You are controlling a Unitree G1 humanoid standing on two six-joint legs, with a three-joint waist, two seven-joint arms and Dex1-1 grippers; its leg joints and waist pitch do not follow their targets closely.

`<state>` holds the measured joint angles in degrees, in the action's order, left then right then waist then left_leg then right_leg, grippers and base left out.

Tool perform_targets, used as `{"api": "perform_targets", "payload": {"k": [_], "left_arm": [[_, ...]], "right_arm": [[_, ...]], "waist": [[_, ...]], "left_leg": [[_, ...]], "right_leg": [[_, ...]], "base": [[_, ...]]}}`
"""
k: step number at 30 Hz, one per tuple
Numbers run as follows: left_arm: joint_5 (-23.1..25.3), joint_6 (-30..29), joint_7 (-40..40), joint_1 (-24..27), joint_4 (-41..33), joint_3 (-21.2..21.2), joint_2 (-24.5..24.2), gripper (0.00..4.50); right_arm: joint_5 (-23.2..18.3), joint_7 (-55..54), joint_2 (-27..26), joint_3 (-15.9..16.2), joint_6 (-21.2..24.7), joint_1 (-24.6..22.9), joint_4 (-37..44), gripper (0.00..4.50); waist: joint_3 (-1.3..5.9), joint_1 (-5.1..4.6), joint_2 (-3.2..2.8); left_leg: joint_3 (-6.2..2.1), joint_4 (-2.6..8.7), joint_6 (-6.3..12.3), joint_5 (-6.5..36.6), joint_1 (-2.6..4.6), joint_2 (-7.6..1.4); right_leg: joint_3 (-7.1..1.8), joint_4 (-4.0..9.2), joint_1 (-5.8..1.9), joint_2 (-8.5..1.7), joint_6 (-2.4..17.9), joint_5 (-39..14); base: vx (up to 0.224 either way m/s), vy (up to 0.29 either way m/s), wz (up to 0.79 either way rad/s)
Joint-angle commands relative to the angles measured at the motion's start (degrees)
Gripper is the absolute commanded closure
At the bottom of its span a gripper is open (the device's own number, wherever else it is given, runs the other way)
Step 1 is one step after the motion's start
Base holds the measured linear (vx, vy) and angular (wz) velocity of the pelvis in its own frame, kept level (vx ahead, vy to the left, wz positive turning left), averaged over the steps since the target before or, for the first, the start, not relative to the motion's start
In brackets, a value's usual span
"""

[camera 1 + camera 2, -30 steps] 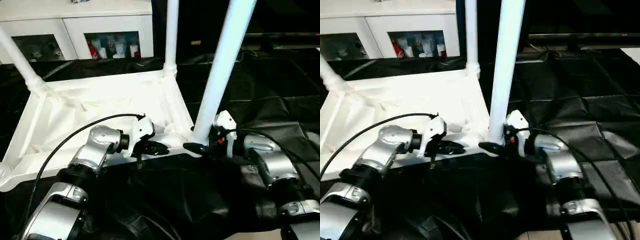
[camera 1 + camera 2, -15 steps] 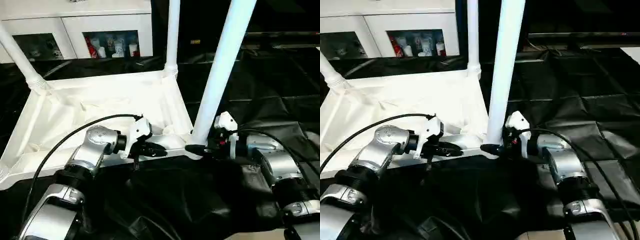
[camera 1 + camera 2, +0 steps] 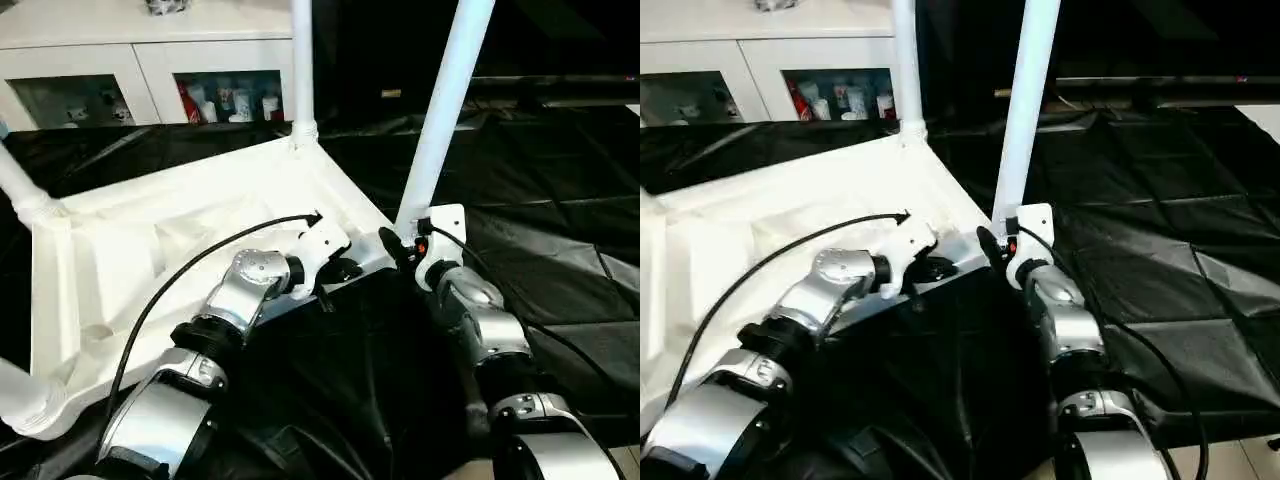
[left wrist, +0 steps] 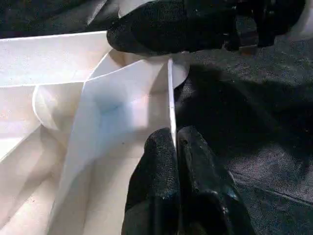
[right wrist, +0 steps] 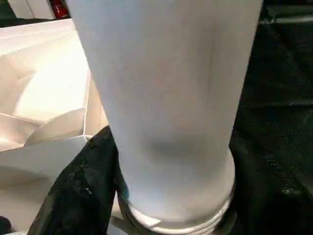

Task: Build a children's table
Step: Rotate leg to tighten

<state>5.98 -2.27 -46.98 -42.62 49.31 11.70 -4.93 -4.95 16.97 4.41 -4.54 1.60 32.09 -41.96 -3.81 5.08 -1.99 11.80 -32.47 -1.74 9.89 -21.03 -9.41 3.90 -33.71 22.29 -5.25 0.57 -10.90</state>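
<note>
Left gripper pinched shut on the near rim of the table. Right gripper spread around the base of the near-right leg, fingers touching it. Table lies upside down on black sheeting, legs pointing up, long axis running left-near to right-far.

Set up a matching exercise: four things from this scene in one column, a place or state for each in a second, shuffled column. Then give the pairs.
Things:
1. left gripper
2. right gripper
3. table top
4. white cabinet

Places or states:
A. lying underside up on the black sheet
B. at the back, glass doors
C. shut on the table's thin rim
D. around the base of the near leg

Pairs: 1-C, 2-D, 3-A, 4-B
</note>
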Motion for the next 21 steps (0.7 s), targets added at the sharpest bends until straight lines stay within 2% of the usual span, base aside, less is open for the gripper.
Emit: {"api": "perform_targets", "payload": {"k": [1, 4, 6, 7, 8, 9, 11, 12, 14, 15, 16, 17, 18, 21], "left_arm": [[-2.0, 2.2, -0.7, -0.1, 0.7, 0.8, 3.0, 4.5], [-2.2, 3.9, -3.9, 1.0, -0.3, 1.0, 1.2, 4.5], [-2.4, 4.1, -4.7, 1.3, -0.5, 0.9, 0.8, 4.5], [-3.2, 4.7, -8.1, 2.7, -1.8, 0.9, -0.8, 4.5], [-3.2, 4.7, -8.1, 2.7, -1.8, 0.9, -0.8, 4.5], [-3.5, 4.9, -9.5, 3.3, -2.4, 0.9, -1.7, 4.5], [-4.1, 5.3, -13.0, 5.0, -4.0, 1.0, -3.8, 4.5], [-4.4, 5.4, -14.3, 5.4, -4.5, 0.9, -4.5, 4.5], [-5.3, 5.1, -17.8, 6.7, -6.1, 1.0, -6.2, 4.5], [-5.3, 5.1, -17.8, 6.7, -6.1, 1.0, -6.2, 4.5], [-6.4, 4.7, -20.8, 7.6, -7.6, 0.8, -7.7, 4.5], [-6.5, 4.6, -21.2, 7.7, -7.9, 0.8, -7.9, 4.5], [-7.3, 4.2, -23.4, 8.2, -8.9, 0.5, -9.2, 4.5], [-8.1, 3.7, -25.8, 8.6, -9.9, 0.4, -10.9, 4.5]], "right_arm": [[0.4, 5.1, -4.1, 5.7, 0.6, -1.8, -2.0, 1.01], [-0.3, 8.6, -2.7, 6.2, -0.2, -1.9, -0.6, 0.71], [-0.3, 9.9, -2.1, 6.4, -0.5, -1.9, -0.1, 0.71], [-0.7, 15.2, 0.4, 7.0, -0.4, -2.1, 1.4, 0.71], [-0.7, 15.2, 0.4, 7.0, -0.4, -2.1, 1.4, 0.71], [-0.6, 17.6, 1.7, 7.4, -0.5, -2.2, 2.0, 0.71], [-0.7, 23.5, 5.0, 8.3, -0.6, -2.4, 3.4, 0.71], [-0.8, 25.6, 6.0, 8.6, -0.6, -2.4, 3.7, 0.71], [-1.3, 30.3, 8.4, 9.0, 0.0, -2.4, 4.6, 0.71], [-1.3, 30.3, 8.4, 9.0, 0.0, -2.4, 4.6, 0.71], [-2.0, 34.2, 10.4, 9.4, 0.7, -2.5, 5.5, 0.71], [-2.1, 34.9, 10.7, 9.4, 0.8, -2.5, 5.7, 0.71], [-2.6, 38.0, 12.2, 9.6, 1.4, -2.5, 6.3, 0.71], [-3.4, 42.4, 14.3, 10.1, 2.4, -2.7, 7.3, 0.71]], "waist": [[2.89, -0.05, 0.51], [2.91, -0.01, 0.51], [2.92, -0.03, 0.56], [2.87, -0.01, 0.55], [2.99, 0.1, 0.71], [2.93, 0.09, 0.97], [3.01, 0.26, 0.79], [3.12, 0.31, 1.01], [3.08, 0.48, 0.93], [3.15, 0.47, 0.7], [3.13, 0.45, 1.01], [3.03, 0.5, 1.08], [3.04, 0.43, 1.24], [3.0, 0.52, 1.07]], "left_leg": [[-2.37, 4.48, 0.87, 19.0, 0.94, -3.95], [-2.31, 4.43, 2.24, 17.0, 0.66, -3.94], [-2.19, 4.34, 3.01, 16.0, 0.43, -3.94], [-2.18, 4.32, 3.14, 16.0, 0.49, -3.94], [-2.21, 4.18, 3.76, 14.9, 0.2, -3.91], [-2.09, 4.15, 4.33, 13.8, 0.05, -3.98], [-1.96, 3.94, 4.89, 12.7, 0.08, -3.99], [-1.9, 3.72, 5.39, 11.7, -0.06, -3.99], [-1.84, 3.58, 6.16, 10.7, -0.1, -4.07], [-1.72, 3.53, 6.6, 10.4, -0.02, -4.14], [-1.68, 3.52, 6.64, 10.4, 0.06, -4.22], [-1.74, 3.55, 6.77, 10.2, -0.16, -4.23], [-1.62, 3.58, 6.63, 10.6, 0.11, -4.36], [-1.82, 3.64, 6.32, 11.1, 0.02, -4.46]], "right_leg": [[-3.0, 5.3, -1.41, -4.54, 10.0, -20.4], [-2.96, 5.04, -1.67, -4.54, 11.0, -17.6], [-2.88, 4.89, -1.92, -4.56, 11.5, -16.5], [-2.89, 4.93, -1.86, -4.56, 11.5, -16.7], [-2.74, 4.74, -2.28, -4.56, 11.7, -16.2], [-2.78, 4.68, -2.2, -4.55, 11.8, -15.3], [-2.74, 4.52, -2.15, -4.41, 11.9, -14.9], [-2.72, 4.25, -2.22, -4.34, 12.4, -13.3], [-2.66, 3.99, -2.22, -4.31, 13.2, -11.8], [-2.67, 3.9, -2.0, -4.19, 13.6, -11.2], [-2.67, 3.89, -1.95, -4.17, 13.8, -11.1], [-2.64, 3.72, -2.09, -4.22, 14.0, -11.2], [-2.68, 3.86, -1.74, -4.13, 14.0, -11.7], [-2.66, 3.63, -1.83, -4.16, 14.0, -12.4]], "base": [[0.0, 0.0, 0.0], [0.0, 0.0, 0.0], [0.0, 0.0, 0.0], [0.0, 0.0, 0.0], [0.0, 0.0, 0.0], [0.0, 0.0, 0.0], [0.0, 0.0, 0.0], [0.0, 0.0, 0.0], [0.0, 0.0, 0.0], [0.0, 0.0, 0.0], [0.0, 0.0, 0.0], [0.0, 0.0, 0.0], [0.0, 0.0, 0.0], [0.0, 0.0, 0.0]]}}
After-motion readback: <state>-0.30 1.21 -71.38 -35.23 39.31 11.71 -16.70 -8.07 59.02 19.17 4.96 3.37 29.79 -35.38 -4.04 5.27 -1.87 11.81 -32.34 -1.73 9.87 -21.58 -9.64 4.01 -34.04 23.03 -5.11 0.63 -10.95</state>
